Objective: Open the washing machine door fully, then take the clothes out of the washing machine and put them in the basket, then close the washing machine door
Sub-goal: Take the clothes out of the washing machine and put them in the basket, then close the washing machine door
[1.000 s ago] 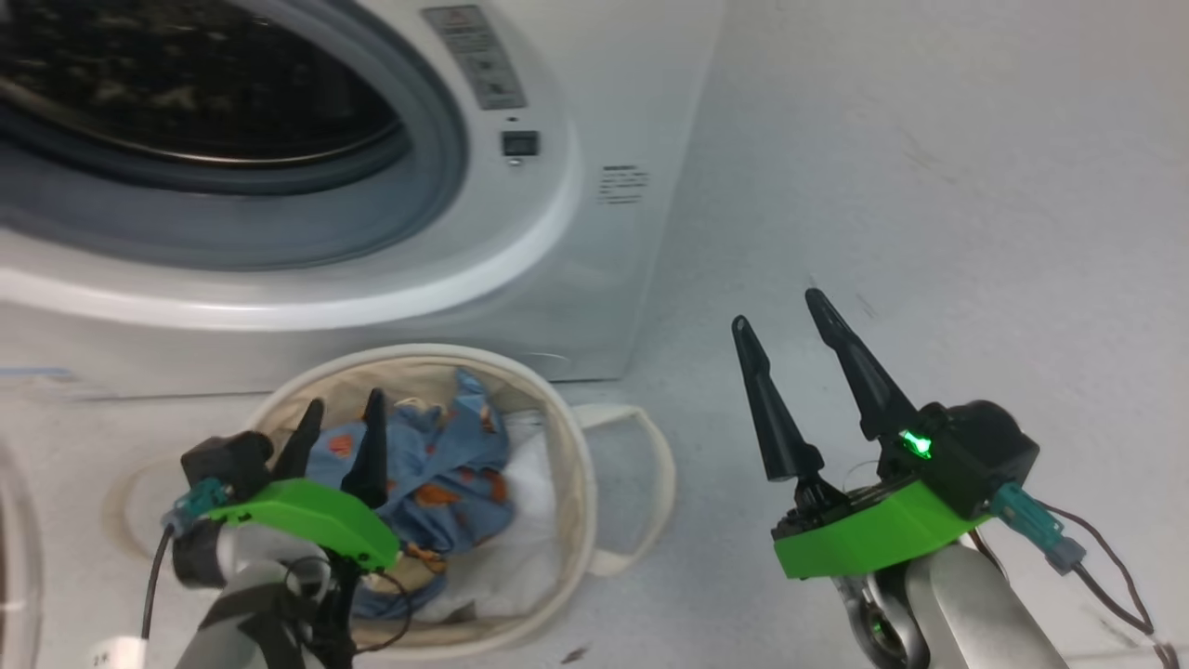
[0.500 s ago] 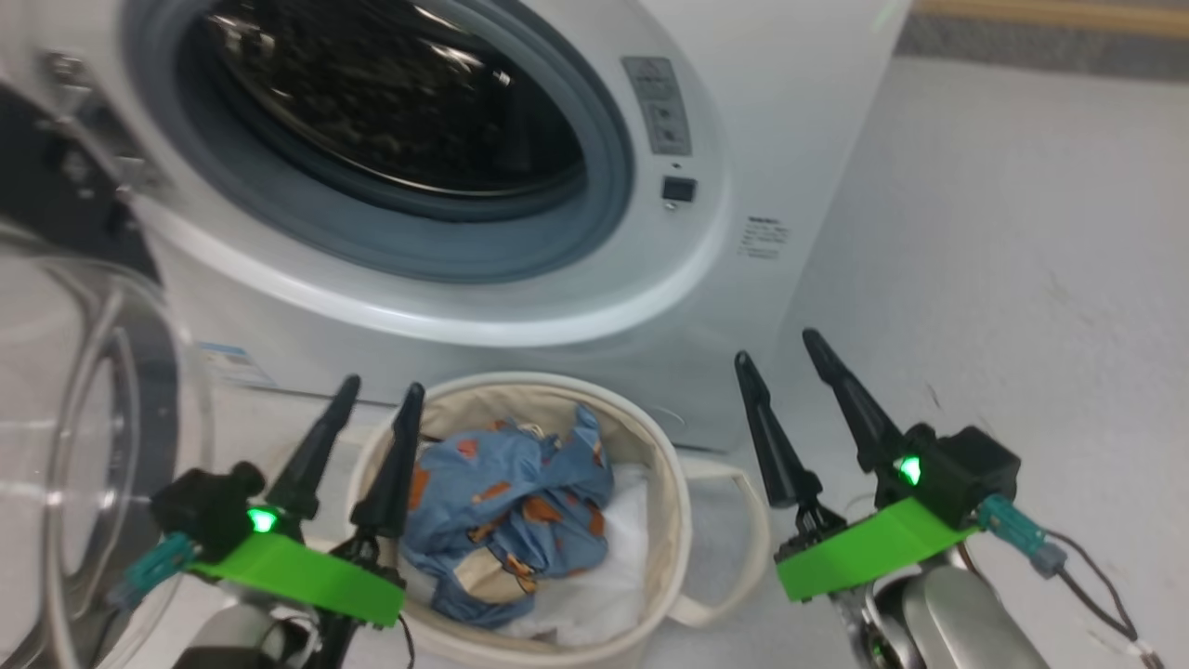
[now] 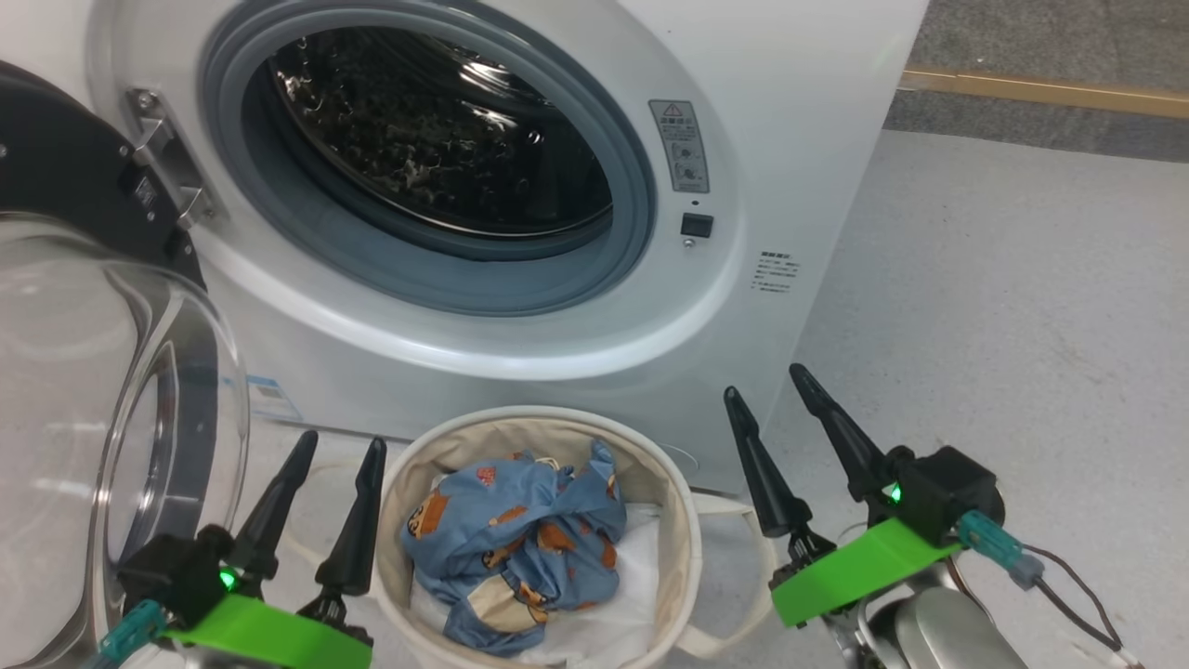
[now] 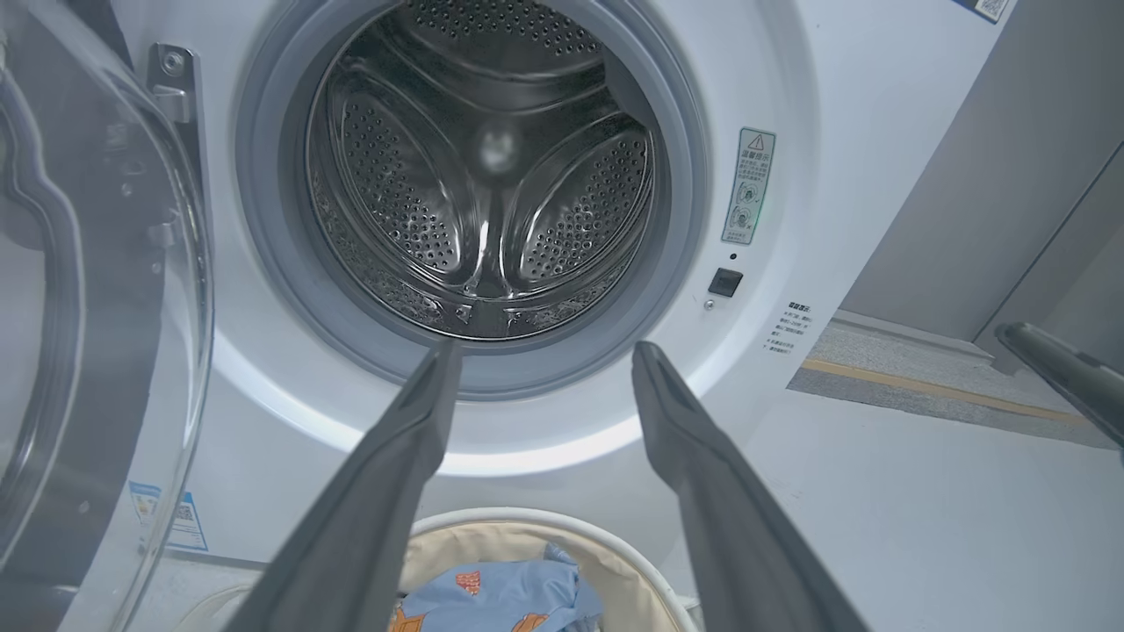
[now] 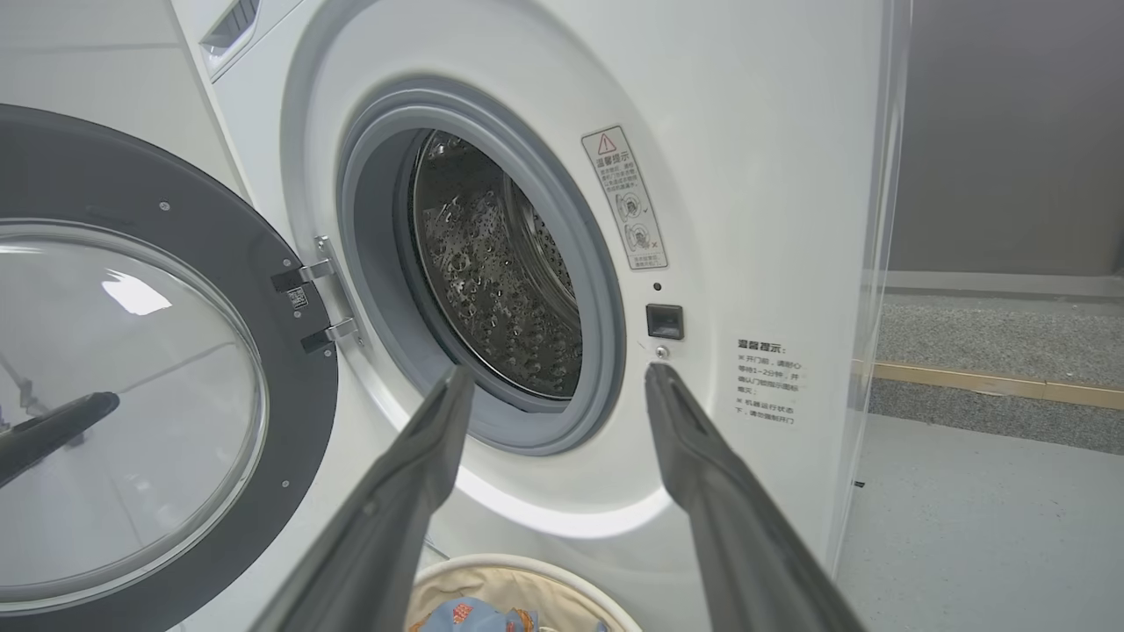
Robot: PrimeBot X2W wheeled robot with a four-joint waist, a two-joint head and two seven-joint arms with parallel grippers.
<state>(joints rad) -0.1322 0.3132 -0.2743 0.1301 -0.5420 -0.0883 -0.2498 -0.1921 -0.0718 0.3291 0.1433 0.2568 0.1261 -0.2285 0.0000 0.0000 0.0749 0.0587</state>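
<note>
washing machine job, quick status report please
Left gripper and right gripper open, empty. Clothes in basket, drum bare. Door wide open, not yet shut. Left gripper close beside its glass.

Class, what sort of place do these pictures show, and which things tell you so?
Most likely a laundry area, perhaps a test room: a front-loading washing machine with its door open, a basket holding clothes, and a bare grey floor.

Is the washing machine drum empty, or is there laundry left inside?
Empty, as far as shows: the drum is bare perforated steel, and the clothes lie crumpled in the basket.
</note>
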